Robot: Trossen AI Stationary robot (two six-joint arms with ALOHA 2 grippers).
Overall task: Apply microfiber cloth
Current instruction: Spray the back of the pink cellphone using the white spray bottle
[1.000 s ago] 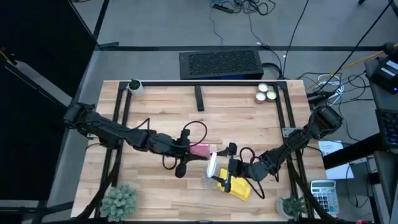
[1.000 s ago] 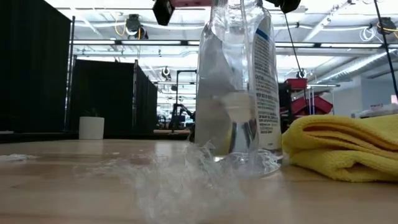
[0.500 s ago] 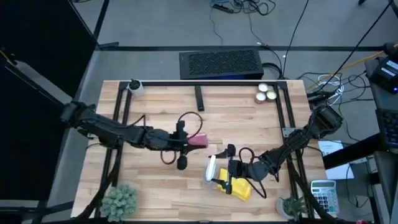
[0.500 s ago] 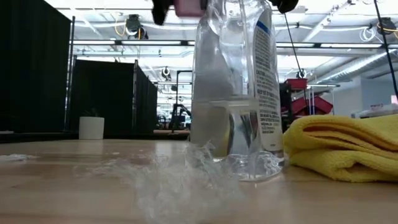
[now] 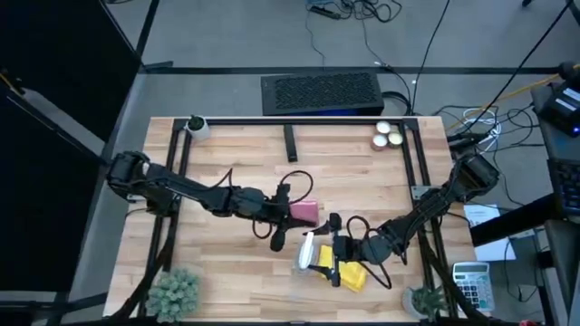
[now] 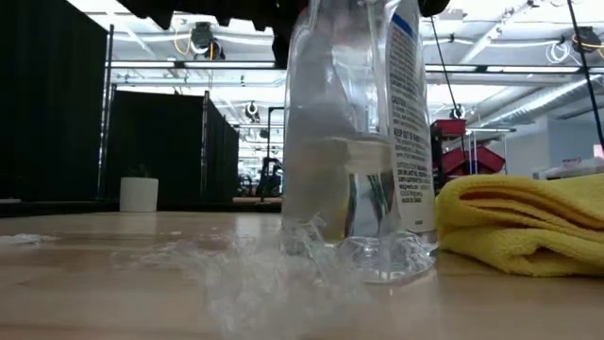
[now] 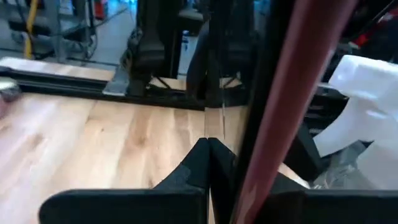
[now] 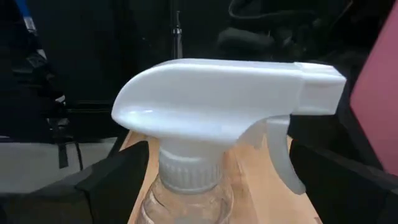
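Note:
The yellow microfiber cloth lies folded on the table near the front edge, and no gripper touches it. Just left of it stands a clear spray bottle with a white trigger head. My right gripper is around the bottle. My left gripper is shut on a flat pink slab, a little beyond the bottle. My left gripper pinches the pink slab by its left end between the two fingers, coming level from the table's left. The slab is lifted clear of the table, about as high as the bottle's top. My right gripper has one finger on each side of the bottle below its white head, coming level from the table's right. The place of contact lies below that view's edge. The bottle stands nearly upright, its base on the table.
A small white pot stands at the far left, and three white round things at the far right. A black bar lies at the far middle. Small plants stand at both near corners.
My left gripper drew the pink slab a little toward the table's left and far edge. It then carried it toward the right, closer to the bottle. The bottle has slid a little toward the near edge in my right gripper, staying on its base.

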